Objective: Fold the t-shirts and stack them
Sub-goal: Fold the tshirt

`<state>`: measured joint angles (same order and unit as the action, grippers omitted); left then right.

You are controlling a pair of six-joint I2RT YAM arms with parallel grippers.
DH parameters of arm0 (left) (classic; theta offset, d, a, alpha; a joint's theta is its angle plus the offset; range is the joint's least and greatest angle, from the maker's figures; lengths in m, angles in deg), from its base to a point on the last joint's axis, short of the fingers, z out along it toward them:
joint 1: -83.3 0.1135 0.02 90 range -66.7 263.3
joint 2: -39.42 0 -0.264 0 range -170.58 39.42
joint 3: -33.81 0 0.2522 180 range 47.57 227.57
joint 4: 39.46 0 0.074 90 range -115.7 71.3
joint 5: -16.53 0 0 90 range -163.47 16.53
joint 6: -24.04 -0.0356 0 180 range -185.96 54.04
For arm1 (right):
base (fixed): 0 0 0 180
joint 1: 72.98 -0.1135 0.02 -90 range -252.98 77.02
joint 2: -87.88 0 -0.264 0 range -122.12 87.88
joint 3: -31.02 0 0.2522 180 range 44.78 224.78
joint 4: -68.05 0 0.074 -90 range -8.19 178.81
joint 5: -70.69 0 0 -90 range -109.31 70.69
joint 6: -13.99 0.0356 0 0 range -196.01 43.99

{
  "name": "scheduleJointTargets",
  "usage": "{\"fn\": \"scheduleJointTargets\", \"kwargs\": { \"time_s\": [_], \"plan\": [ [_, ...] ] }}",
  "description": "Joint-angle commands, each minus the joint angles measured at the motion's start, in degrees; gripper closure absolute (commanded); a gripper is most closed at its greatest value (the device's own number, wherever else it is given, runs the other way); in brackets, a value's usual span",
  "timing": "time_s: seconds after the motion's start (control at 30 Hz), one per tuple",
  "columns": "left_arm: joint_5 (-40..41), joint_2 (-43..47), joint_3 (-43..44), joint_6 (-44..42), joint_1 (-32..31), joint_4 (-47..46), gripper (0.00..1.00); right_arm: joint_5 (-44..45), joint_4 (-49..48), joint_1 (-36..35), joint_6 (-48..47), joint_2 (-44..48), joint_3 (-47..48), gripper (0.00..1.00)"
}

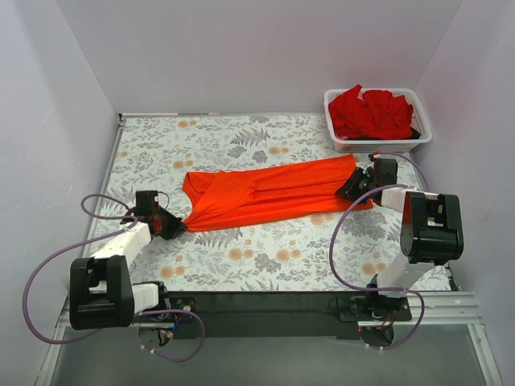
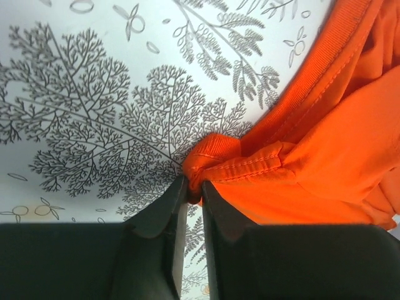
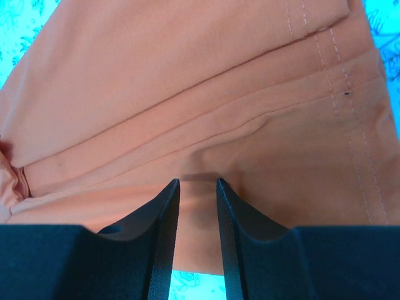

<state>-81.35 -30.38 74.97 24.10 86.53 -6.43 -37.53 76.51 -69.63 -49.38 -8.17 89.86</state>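
Observation:
The bright orange-red t-shirt (image 1: pixel 265 193) lies stretched out in a long band across the middle of the floral table. My left gripper (image 1: pixel 173 225) is shut on its bunched left corner; in the left wrist view the jaws (image 2: pixel 194 187) pinch a stitched hem of the shirt (image 2: pixel 325 156). My right gripper (image 1: pixel 350 189) is at the shirt's right end. In the right wrist view the partly open jaws (image 3: pixel 197 182) have the shirt's cloth (image 3: pixel 187 94) between them. The deeper red t-shirts (image 1: pixel 370 112) lie heaped in a basket at the back right.
The white mesh basket (image 1: pixel 378 146) stands at the table's back right corner, just behind my right gripper. White walls enclose the table on the left, back and right. Purple cables loop beside both arms.

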Motion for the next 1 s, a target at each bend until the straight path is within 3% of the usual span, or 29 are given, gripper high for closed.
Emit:
{"fn": "scheduleJointTargets", "kwargs": {
  "time_s": [0.0,0.13,0.17,0.33,0.5,0.6,0.77,0.97],
  "plan": [
    [5.6,-0.3,3.5,-4.8,1.3,2.1,0.87,3.6,5.0,0.7,-1.9,1.6,-2.5,0.62],
    [6.8,0.5,7.7,-7.8,1.3,3.5,0.69,3.2,7.0,-0.5,-2.5,5.7,-2.9,0.59],
    [6.7,0.9,8.5,-9.0,1.3,3.8,0.59,3.4,7.2,-1.5,-2.7,6.8,-3.2,0.58],
    [6.3,3.5,13.4,-12.6,1.2,5.9,0.37,10.5,12.3,-8.1,-6.3,12.6,-1.9,0.57],
    [6.2,4.9,17.8,-13.7,-2.4,7.5,0.37,21.0,16.4,-17.7,-9.4,12.8,0.4,0.58],
    [7.1,3.5,20.3,-13.3,-9.7,7.5,0.41,22.7,18.4,-20.8,-11.1,11.2,2.0,0.59],
    [6.6,-4.9,23.9,-12.1,-16.7,6.5,0.43,23.5,19.5,-24.3,-13.0,8.8,4.1,0.59],
    [7.1,-14.9,26.7,-11.8,-19.7,4.0,0.45,24.4,20.5,-27.3,-14.8,6.1,7.9,0.59]
  ]
}}
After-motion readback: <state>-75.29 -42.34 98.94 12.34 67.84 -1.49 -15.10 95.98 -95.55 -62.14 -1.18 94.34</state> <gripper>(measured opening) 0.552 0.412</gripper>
